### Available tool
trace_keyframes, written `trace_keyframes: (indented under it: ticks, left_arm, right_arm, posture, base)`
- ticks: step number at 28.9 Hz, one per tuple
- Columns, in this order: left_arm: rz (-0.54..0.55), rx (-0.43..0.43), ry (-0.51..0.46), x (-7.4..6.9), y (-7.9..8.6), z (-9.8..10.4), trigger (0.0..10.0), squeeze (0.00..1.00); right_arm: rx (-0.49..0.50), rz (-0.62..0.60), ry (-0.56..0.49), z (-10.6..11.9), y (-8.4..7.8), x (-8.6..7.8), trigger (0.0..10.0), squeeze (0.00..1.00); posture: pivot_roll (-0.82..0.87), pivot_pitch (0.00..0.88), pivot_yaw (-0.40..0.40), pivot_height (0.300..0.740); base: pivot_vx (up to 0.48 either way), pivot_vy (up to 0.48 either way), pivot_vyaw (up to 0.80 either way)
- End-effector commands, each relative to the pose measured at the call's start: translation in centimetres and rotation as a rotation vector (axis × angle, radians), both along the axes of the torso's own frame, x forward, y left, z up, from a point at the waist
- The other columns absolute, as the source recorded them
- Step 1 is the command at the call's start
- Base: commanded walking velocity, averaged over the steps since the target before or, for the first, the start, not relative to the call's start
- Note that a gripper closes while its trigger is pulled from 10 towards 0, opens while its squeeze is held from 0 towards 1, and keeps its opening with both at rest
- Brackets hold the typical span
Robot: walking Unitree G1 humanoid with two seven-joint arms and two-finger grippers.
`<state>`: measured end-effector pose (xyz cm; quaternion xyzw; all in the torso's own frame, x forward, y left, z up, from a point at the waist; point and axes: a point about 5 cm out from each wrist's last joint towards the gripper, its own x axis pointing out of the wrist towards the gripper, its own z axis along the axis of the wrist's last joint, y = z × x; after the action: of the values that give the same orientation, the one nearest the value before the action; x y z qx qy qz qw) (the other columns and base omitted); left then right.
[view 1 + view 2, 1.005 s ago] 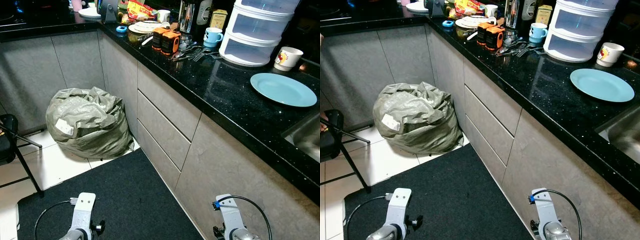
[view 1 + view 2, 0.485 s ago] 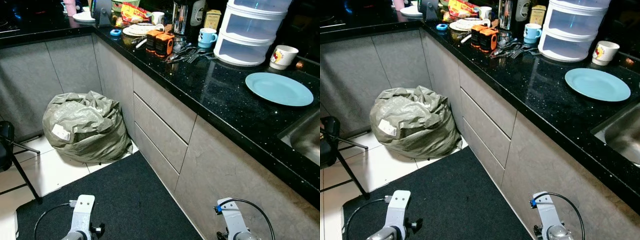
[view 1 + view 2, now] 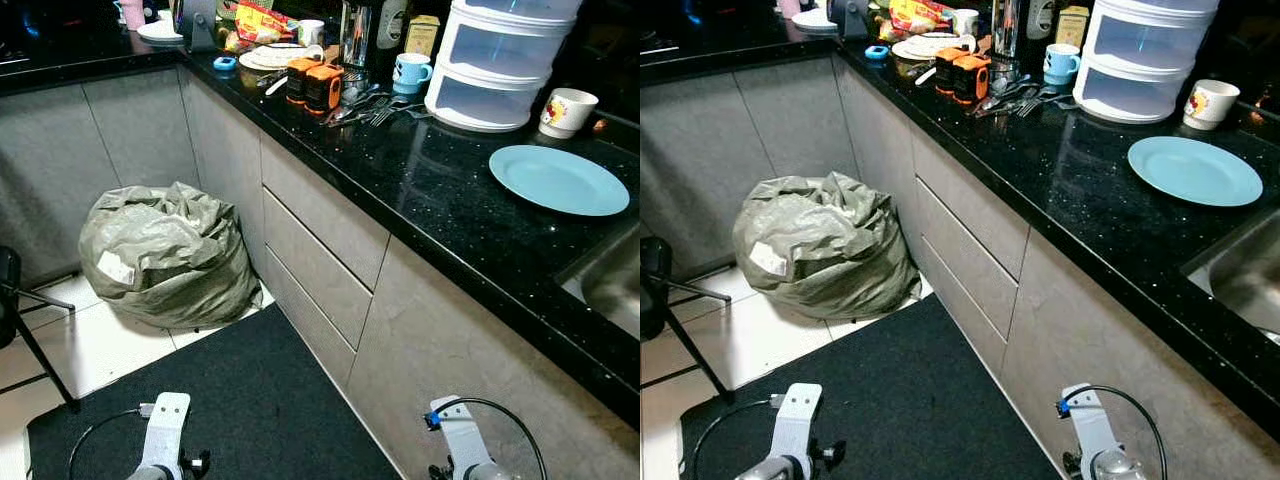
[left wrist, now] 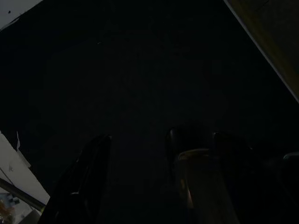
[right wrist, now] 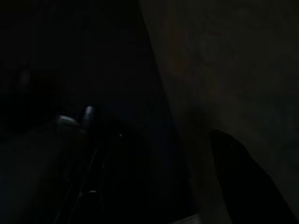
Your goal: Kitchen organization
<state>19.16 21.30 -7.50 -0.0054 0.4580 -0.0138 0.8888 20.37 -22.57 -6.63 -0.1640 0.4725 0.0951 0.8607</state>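
The whole view has slid a little since a second ago: the bag (image 3: 168,256) and the chair (image 3: 12,310) sit further toward the left edge, and the orange pair on the counter is further left too. That is the head turning; nothing on the counter (image 3: 440,190) has shifted against its neighbours.

Both arms hang low at the bottom of the frame over the dark mat (image 3: 240,400), the left arm (image 3: 163,440) at lower left, the right arm (image 3: 455,445) at lower right beside the cabinet front. In the left wrist view the left gripper (image 4: 140,172) shows two dark fingers with a gap between them, released and holding nothing, above the mat. The right wrist view is too dark; I cannot tell how the right gripper stands.

On the counter, from right to left across the upper frame: one blue plate (image 3: 560,178), flat and alone near the sink (image 3: 612,282); one white cup (image 3: 566,110) with a picture on it; one white drawer stack (image 3: 496,62); one blue mug (image 3: 410,72); a loose heap of cutlery (image 3: 378,106), too tangled to count; two orange-and-black boxes (image 3: 312,84) touching side by side; one white plate (image 3: 268,58) behind them. Three drawer fronts (image 3: 318,255) stack below the counter.
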Motion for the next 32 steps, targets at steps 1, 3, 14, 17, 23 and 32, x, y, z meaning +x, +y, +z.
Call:
trace_keyframes:
  ticks: [1, 3, 14, 17, 23, 32]
  left_arm:
    - [-0.003, 0.008, 0.035, -0.7, 0.3, -0.3, 10.0, 0.0]
    - [-0.004, 0.007, 0.038, -0.8, 0.3, -0.4, 10.0, 0.0]
    - [-0.003, 0.011, 0.05, -1.2, 0.5, -0.5, 10.0, 0.0]
    - [-0.006, 0.012, 0.055, -1.4, 0.5, -0.6, 10.0, 0.0]
    - [-0.01, 0.012, 0.059, -1.5, 0.6, -0.6, 10.0, 0.0]
    - [-0.009, 0.012, 0.061, -1.5, 0.7, -0.6, 10.0, 0.0]
  right_arm:
    - [-0.003, 0.043, 0.014, -0.3, 0.2, -0.4, 10.0, 0.0]
    - [0.017, 0.055, 0.024, -0.4, 0.4, -0.6, 10.0, 0.0]
    - [0.025, 0.064, 0.049, -0.8, 0.5, -1.4, 10.0, 0.0]
    - [-0.006, 0.044, 0.064, -1.0, 0.1, -2.0, 10.0, 0.0]
    - [-0.003, 0.022, 0.073, -1.2, 0.1, -2.2, 10.0, 0.0]
    - [-0.008, 0.012, 0.069, -1.1, 0.0, -2.1, 10.0, 0.0]
  posture:
    - [0.05, 0.0, -0.012, 0.74]
    - [0.05, 0.0, -0.011, 0.74]
    - [0.05, 0.0, -0.008, 0.74]
    - [0.05, 0.0, -0.007, 0.74]
    - [0.05, 0.0, -0.006, 0.74]
    - [0.04, 0.0, -0.006, 0.74]
  base:
    - [0.289, 0.0, 0.0]
    - [0.292, 0.0, 0.36]
    - [0.291, 0.0, 0.78]
    - [0.292, 0.0, 0.0]
    - [0.293, 0.0, 0.0]
    - [0.297, 0.0, 0.0]
